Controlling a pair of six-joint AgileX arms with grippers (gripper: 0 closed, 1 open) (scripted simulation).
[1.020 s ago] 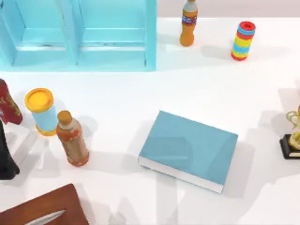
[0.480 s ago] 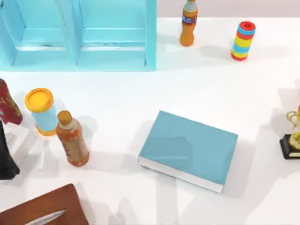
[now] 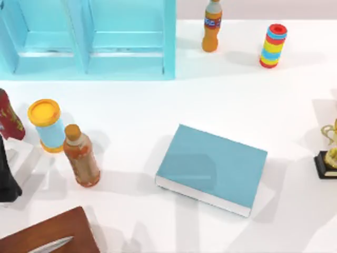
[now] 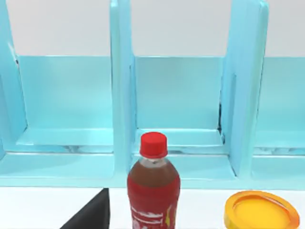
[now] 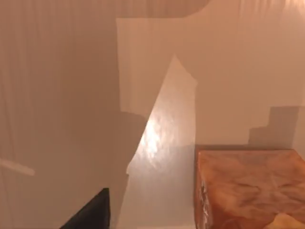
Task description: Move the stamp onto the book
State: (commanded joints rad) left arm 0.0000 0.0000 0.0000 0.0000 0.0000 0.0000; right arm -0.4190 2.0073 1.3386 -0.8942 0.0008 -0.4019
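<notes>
The white table [image 3: 221,100] is looking unchanged since a second ago: the book [image 3: 210,168] is lying flat at its middle, nothing on it. The stamp [image 5: 248,188] is sitting close below the right wrist camera. Neither gripper's opening can be told.

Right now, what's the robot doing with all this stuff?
It is meant to put the stamp on the book. The stamp shows close up in the right wrist view, standing on the table, so the right arm seems to be near it. The book's cover is bare. The left wrist view faces a red bottle and the cabinet.
</notes>
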